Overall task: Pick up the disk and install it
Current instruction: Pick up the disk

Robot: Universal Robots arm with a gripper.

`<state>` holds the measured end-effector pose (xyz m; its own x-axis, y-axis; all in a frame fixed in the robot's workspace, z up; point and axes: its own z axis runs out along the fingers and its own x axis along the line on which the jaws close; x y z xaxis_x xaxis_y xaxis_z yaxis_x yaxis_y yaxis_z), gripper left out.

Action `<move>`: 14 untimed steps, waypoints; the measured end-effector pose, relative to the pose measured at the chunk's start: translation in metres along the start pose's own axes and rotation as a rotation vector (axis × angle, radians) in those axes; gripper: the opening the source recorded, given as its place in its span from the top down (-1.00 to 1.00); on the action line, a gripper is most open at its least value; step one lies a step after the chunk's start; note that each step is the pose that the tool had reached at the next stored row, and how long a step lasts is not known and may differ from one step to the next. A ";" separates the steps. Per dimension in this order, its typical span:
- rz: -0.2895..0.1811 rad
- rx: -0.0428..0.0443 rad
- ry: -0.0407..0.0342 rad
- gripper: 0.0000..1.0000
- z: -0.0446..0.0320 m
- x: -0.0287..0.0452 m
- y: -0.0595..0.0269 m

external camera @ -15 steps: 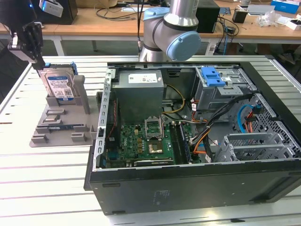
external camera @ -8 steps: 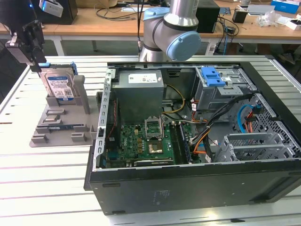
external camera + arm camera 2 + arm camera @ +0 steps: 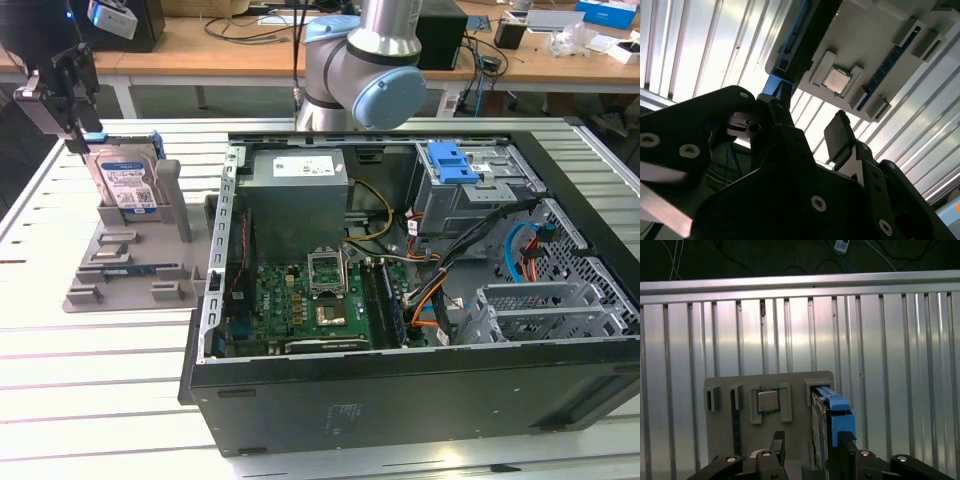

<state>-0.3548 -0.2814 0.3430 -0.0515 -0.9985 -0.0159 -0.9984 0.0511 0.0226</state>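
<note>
Two black fingers of my gripper are spread wide, one on each side of the top edge of the disk. There is a gap on one side and nothing is clamped. Disk stands upright in a slot of the grey plastic holder: flat silver slab, white-and-blue label, blue plastic rail along its edge. Square metal chip sits in a neighbouring recess. Holder rests on the ribbed aluminium table, beside the open black computer case.

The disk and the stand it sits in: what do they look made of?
The flat rectangular silver disk looks like metal, its white-and-blue label paper, its blue edge rails probably plastic. The grey slotted holder stand looks like matte plastic: even colour, no shine.
</note>
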 end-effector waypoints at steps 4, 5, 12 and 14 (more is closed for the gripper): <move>0.000 -0.0010 0.0065 -0.08 0.0099 -0.0225 -0.0002; 0.000 -0.0006 0.0154 -0.08 0.0135 -0.0230 -0.0009; -0.015 -0.0024 0.0310 -0.08 0.0308 -0.0229 -0.0034; -0.017 -0.0027 0.0311 -0.08 0.0353 -0.0228 -0.0037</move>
<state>-0.3508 -0.2582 0.3080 -0.0334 -0.9993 0.0148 -0.9991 0.0338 0.0253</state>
